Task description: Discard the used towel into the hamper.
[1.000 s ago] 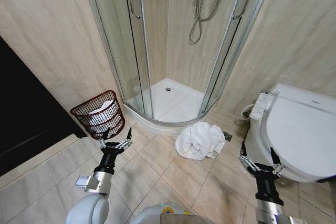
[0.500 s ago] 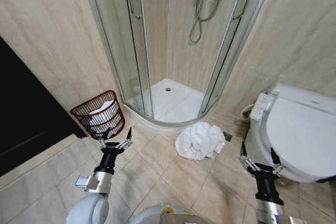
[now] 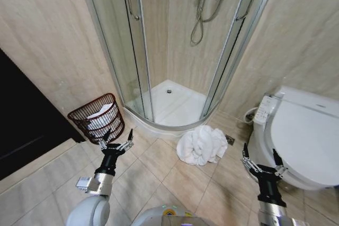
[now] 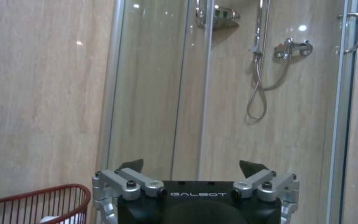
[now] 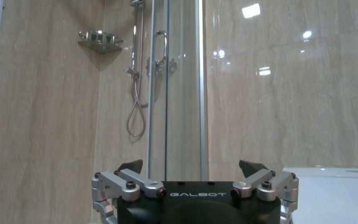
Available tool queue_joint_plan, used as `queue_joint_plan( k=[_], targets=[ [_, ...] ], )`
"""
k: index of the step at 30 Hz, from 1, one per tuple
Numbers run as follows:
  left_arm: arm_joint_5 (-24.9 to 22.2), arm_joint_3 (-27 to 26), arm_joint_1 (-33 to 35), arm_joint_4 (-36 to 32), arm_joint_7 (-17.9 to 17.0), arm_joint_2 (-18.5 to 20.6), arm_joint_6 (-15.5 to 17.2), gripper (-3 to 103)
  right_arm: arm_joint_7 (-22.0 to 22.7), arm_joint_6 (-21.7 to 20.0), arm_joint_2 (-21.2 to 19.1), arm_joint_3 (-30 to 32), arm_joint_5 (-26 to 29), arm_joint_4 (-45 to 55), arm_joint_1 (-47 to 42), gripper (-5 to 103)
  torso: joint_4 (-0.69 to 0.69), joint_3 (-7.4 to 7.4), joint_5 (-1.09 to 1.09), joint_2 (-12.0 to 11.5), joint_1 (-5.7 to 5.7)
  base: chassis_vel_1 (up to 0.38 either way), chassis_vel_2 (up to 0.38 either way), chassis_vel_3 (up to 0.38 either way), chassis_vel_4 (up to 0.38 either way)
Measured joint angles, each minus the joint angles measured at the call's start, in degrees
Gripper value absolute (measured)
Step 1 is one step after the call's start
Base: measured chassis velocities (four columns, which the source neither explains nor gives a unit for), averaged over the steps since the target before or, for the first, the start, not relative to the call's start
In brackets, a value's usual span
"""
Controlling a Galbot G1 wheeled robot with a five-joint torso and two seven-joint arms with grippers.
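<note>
- The whole head view has shifted slightly from half a second ago: hamper, towel and toilet all sit a little differently in frame. That points to the camera or base moving; nothing on the floor looks displaced.
- Used towel (image 3: 201, 144): a white crumpled heap on the tiled floor, near the centre of the head view, just beside the curved kerb of the shower tray (image 3: 172, 104). Untouched.
- Hamper (image 3: 97, 118): at 9 o'clock from the towel, against the wall beside the shower door, well apart from the towel. White cloth already lies inside it. Its rim also shows in the left wrist view.
- Left tool (image 3: 116, 142): at 8 o'clock in the head view, just in front of the hamper, fingers spread apart, empty.
- Right tool (image 3: 262, 162): at 4 o'clock, beside the toilet (image 3: 304, 136), fingers likewise spread, empty.
- Both arms hold the same raised pose as before; neither reaches for anything.
- Assessment: the task is at its outset. The shift looks like repositioning only; the pick-up is not begun. The right tool stands somewhat nearer the towel.
</note>
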Motion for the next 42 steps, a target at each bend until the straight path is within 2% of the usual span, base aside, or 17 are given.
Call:
queue_joint_plan(
  k=[38, 42],
  targets=[
    [0.0, 0.0, 0.0, 0.0, 0.0, 0.0, 0.0, 100, 0.0, 0.0, 0.0, 0.0, 0.0, 0.0, 0.0, 100, 0.00, 0.05, 0.00, 0.1, 0.02, -0.003, 0.004, 0.005, -0.003],
    [0.0, 0.0, 0.0, 0.0, 0.0, 0.0, 0.0, 100, -0.5, -2.5, -0.1, -0.9, -0.6, -1.0, 2.0, 100, -0.01, 0.05, -0.01, 0.1, 0.02, 0.000, 0.000, 0.000, 0.000]
  ],
)
